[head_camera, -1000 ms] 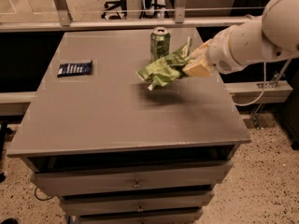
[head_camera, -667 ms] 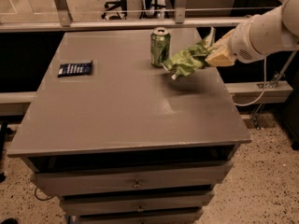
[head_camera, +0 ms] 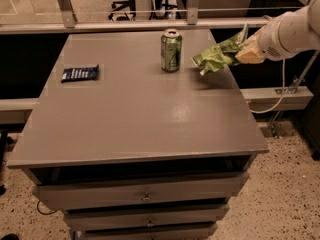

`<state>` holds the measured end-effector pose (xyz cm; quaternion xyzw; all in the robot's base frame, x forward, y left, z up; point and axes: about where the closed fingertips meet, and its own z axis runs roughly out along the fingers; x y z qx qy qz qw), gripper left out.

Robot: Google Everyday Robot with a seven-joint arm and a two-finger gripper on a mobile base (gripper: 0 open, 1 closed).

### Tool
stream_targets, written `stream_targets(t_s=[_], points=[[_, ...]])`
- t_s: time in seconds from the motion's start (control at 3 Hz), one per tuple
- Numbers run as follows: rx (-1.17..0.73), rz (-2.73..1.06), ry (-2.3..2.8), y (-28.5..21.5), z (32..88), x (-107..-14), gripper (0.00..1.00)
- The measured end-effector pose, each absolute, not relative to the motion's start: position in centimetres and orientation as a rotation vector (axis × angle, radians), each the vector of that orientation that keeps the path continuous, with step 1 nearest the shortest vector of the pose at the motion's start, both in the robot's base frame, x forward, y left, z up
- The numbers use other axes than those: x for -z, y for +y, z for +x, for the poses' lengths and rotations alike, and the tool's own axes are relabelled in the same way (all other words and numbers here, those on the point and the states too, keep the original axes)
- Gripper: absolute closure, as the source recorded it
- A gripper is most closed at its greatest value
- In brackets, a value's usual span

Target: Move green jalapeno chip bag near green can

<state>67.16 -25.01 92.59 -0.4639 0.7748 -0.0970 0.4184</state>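
- Our gripper (head_camera: 243, 51) sits over the table's right edge near the far corner, its fingers clamped on the right end of the green jalapeno chip bag (head_camera: 216, 58).
- We see the bag crumpled and hanging out to the left of the gripper, lifted clear of the table (head_camera: 140, 119), with a soft shadow on the surface just beneath it.
- We find the green can (head_camera: 171, 50) upright to the left of the bag, near it but with a gap of bare tabletop between them; the bag's nearest tip sits at about the height of the can's lower half.
- Behind the gripper, our white arm (head_camera: 292, 31) comes in from the upper right of the view, beyond the table's edge.
- We see a small dark blue packet (head_camera: 80, 73) lying flat near the table's left edge, well apart from both the can and the bag.
- Below the tabletop we count stacked drawers (head_camera: 145, 196) with small knobs on the front.
- We note a pale rail (head_camera: 125, 26) running along behind the table and a white cable (head_camera: 280, 91) looping down on the right, above a speckled floor (head_camera: 290, 184).
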Motion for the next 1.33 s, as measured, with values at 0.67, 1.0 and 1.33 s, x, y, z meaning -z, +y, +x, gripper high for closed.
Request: stream_targets(t_s=[0.67, 1.0, 1.33], points=[[0.279, -1.096, 1.905, -24.3, 70.6, -90.9, 1.00], [0.291, -1.076, 1.890, -23.7, 71.6, -89.6, 1.00], [0.276, -1.053, 1.889, -22.7, 72.1, -88.3, 1.00]])
